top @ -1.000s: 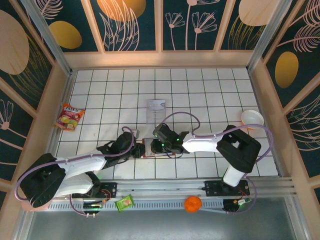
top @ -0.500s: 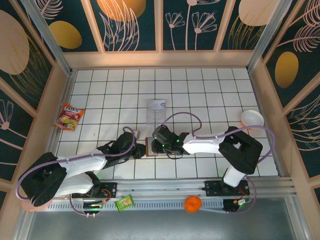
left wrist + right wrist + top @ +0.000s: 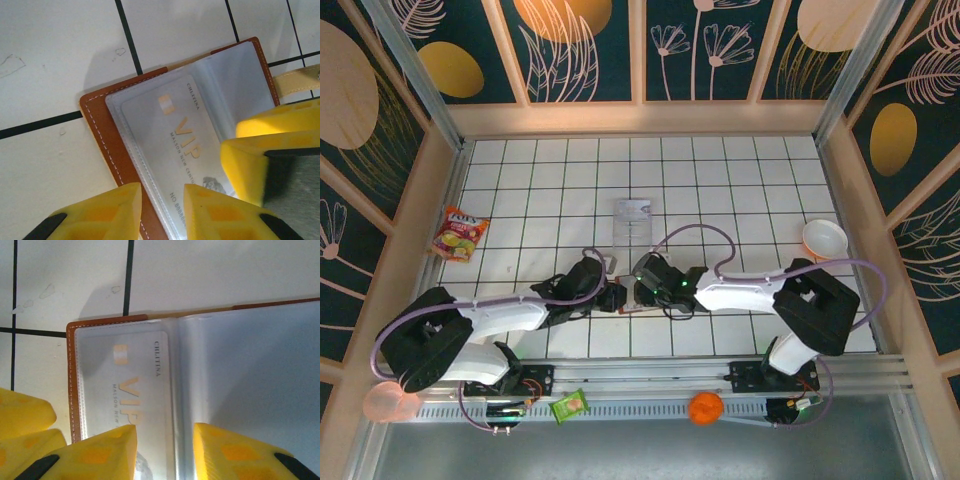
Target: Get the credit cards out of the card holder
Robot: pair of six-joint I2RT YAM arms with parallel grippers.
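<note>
Table: tiled | card holder: open flat, mid-table, between arms | credit card: sleeved, long axis toward both fingertips | left gripper: parted, straddling holder's edge | right gripper: parted, empty, over card.

1. A white tabletop ruled with thin black grid lines fills the floor of the enclosure, seen from the overhead camera.
2. Dark teal wall panels, printed with pale line-drawn flowers and large orange and cream ovals, close in the back and both sides.
3. Pale wooden framing borders the panels and runs along the foot of the back wall.
4. Slanted aluminium posts stand at the back corners.
5. A slotted aluminium rail crosses the near edge.
6. Bright, even light falls on the tiles; the wrist close-ups show faint scuffs on the white surface.
</note>
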